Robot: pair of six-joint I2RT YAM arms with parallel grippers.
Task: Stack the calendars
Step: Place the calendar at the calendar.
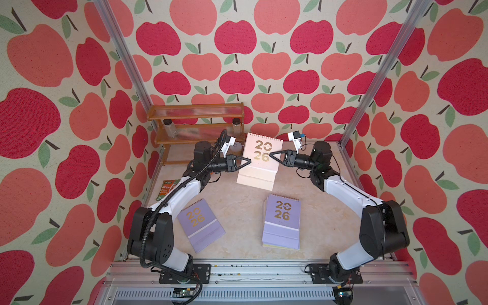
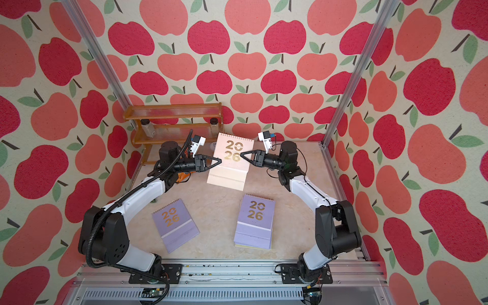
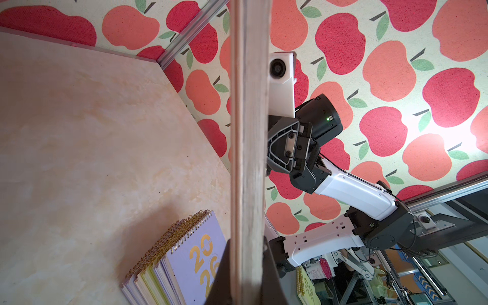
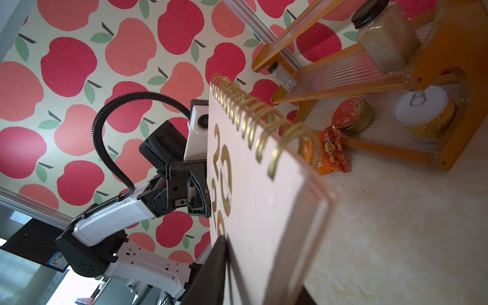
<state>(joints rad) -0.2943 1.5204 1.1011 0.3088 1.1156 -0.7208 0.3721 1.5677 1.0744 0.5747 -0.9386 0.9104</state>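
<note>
A pale pink calendar with gold "2026" sits at the back middle, held from both sides. My left gripper (image 1: 249, 161) (image 2: 220, 161) (image 3: 247, 277) is shut on its left edge. My right gripper (image 1: 270, 154) (image 2: 241, 154) (image 4: 264, 277) is shut on its right edge, one finger on the cover and one beneath. Its spiral end (image 4: 253, 116) stands clear above the table. A single lilac calendar (image 1: 200, 224) (image 2: 175, 224) lies at the front left. A lilac stack (image 1: 282, 224) (image 2: 254, 223) (image 3: 195, 258) with a yellow-green one at the bottom lies front middle.
A wooden shelf (image 1: 196, 124) (image 4: 369, 79) stands at the back left with spice jars (image 4: 385, 39) and tins (image 4: 351, 116) on it. An orange snack packet (image 4: 327, 150) lies by the shelf. Another packet (image 1: 167, 188) lies under my left arm.
</note>
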